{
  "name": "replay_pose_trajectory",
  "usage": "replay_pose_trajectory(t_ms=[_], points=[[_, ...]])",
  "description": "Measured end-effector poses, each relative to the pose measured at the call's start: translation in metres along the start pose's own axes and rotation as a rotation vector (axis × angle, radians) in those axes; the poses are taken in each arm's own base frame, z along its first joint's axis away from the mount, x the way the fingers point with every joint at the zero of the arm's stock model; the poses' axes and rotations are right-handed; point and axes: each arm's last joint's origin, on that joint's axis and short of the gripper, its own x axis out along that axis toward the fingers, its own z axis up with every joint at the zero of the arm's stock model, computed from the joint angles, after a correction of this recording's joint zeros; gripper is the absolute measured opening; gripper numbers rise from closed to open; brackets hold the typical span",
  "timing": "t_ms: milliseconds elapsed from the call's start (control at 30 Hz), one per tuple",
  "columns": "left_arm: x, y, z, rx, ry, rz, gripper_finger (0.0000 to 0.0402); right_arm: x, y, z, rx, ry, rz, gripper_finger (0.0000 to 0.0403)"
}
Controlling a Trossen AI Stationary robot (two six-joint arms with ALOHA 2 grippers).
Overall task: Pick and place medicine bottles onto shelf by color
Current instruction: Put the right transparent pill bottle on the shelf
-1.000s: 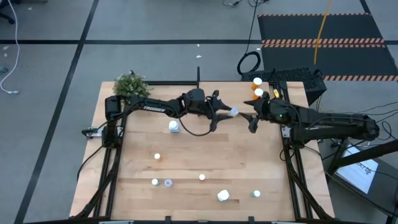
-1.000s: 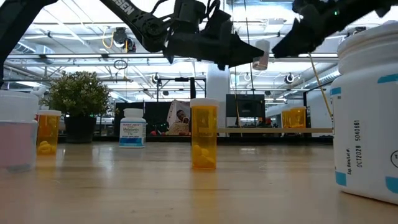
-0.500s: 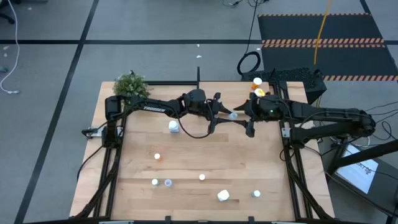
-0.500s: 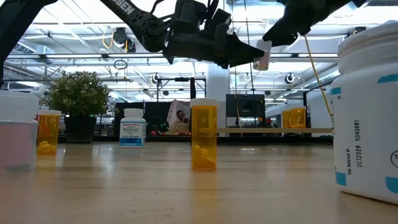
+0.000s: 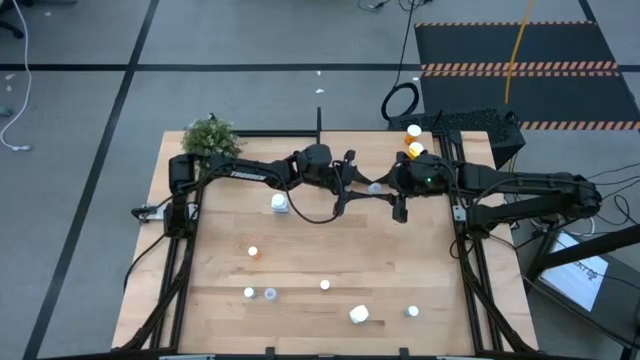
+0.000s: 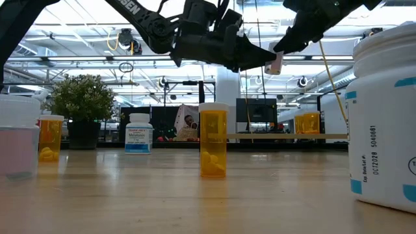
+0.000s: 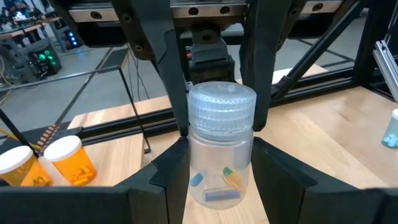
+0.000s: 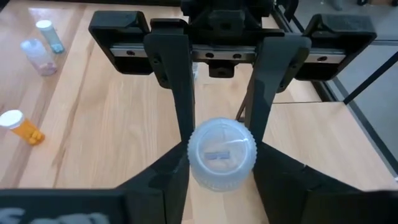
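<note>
Clear bottle (image 7: 221, 149) held in mid-air above the table's (image 5: 330, 250) far half. Left gripper (image 7: 221, 163) clamps its body; right gripper (image 8: 219, 163) fingers flank its cap, apparently touching, grip uncertain.

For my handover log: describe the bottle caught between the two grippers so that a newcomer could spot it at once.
Start at the green plant at the table's far left corner and follow the left arm to the middle of the far side, where the left gripper and the right gripper meet in mid-air. The clear bottle sits between them, the only bottle off the wood.
</note>
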Motion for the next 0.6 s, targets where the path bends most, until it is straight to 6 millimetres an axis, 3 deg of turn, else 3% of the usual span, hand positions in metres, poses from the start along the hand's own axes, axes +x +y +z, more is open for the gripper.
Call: replay_pose_trajectory(t_ms=[400,600], points=[[-0.0002,0.0002,0.0001,0.001,0.004,0.001,0.0159,-0.0026,-0.0004,0.0031,-0.029,-0.036,-0.006,0.0171],[-0.0002,0.0003,0.0002,0.001,0.003,0.005,0.0159,-0.0026,-0.0004,0.0028,-0.029,-0.033,-0.005,0.015]])
